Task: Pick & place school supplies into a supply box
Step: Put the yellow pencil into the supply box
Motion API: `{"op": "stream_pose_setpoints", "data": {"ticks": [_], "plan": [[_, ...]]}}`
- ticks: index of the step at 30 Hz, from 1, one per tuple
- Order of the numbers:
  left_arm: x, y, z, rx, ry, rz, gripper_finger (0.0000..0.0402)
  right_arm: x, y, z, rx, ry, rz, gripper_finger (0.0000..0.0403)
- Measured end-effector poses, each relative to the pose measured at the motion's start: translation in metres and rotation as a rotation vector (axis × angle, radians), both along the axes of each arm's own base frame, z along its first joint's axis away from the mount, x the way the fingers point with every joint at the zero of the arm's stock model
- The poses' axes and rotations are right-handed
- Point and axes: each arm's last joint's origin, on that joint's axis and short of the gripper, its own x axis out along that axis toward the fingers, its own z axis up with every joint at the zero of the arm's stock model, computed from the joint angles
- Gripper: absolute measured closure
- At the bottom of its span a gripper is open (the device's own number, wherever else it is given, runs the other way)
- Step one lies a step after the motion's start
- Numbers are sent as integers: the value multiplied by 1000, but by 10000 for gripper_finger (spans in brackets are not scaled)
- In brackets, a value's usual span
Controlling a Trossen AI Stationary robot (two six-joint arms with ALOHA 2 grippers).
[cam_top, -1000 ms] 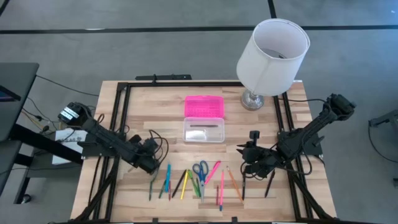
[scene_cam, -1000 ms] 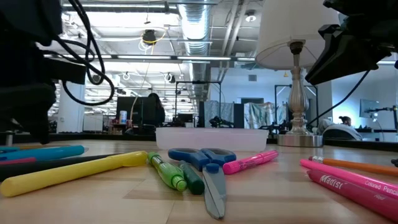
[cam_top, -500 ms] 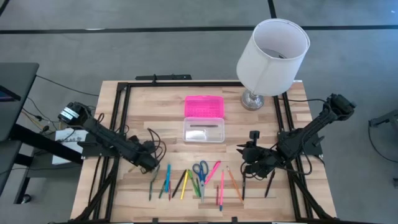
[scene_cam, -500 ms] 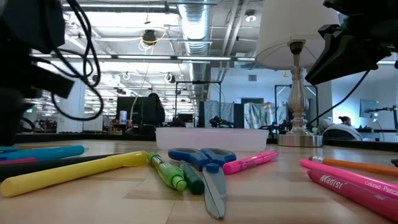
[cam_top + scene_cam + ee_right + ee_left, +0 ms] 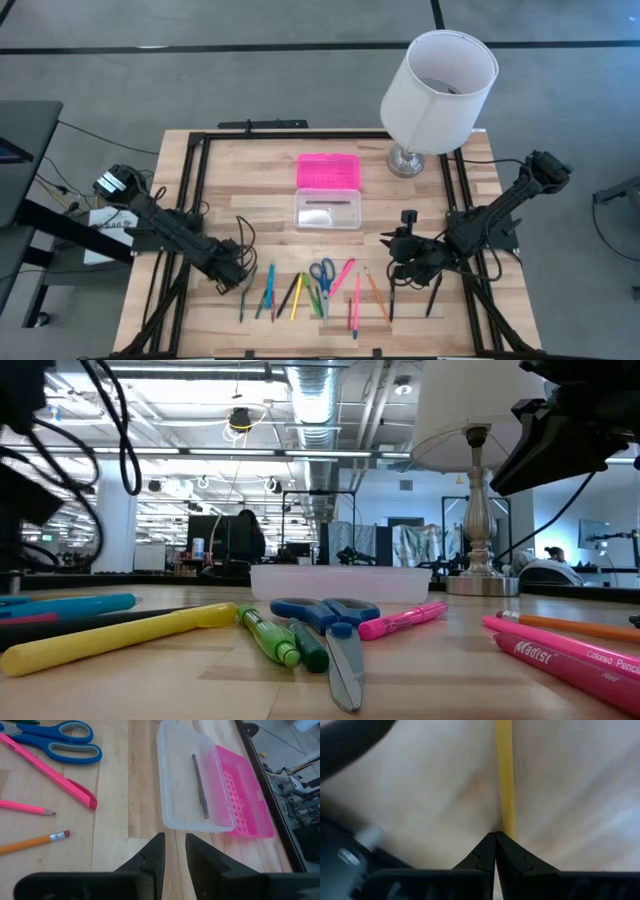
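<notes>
Lying lengthwise in the supply box (image 5: 195, 785), a dark pencil (image 5: 199, 785).

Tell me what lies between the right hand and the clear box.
Only bare wood. In the right wrist view the right hand, fingers apart, points at the clear box across an empty strip of table; the orange pencil lies off to one side.

Box (image 5: 327, 211) open from above – lamp (image 5: 437, 82) crowds its far-right corner.

An open-plan lab or workshop: exposed ceiling ducts (image 5: 318, 400) at upper centre, strip lights, equipment racks (image 5: 310, 525) mid-frame, grey concrete floor (image 5: 200, 80).
</notes>
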Motion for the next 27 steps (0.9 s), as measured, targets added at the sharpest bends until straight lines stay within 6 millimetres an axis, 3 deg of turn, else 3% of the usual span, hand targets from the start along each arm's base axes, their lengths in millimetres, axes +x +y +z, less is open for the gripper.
{"op": "stream_pose_setpoints", "data": {"ticks": [11,27], "plan": [[-5,-23,-1,-62,-72,15,395,1,1,1,8,-12,0,333],[8,-28,1,-77,-258,-95,395,10,-11,-3,6,-1,-64,333]]}}
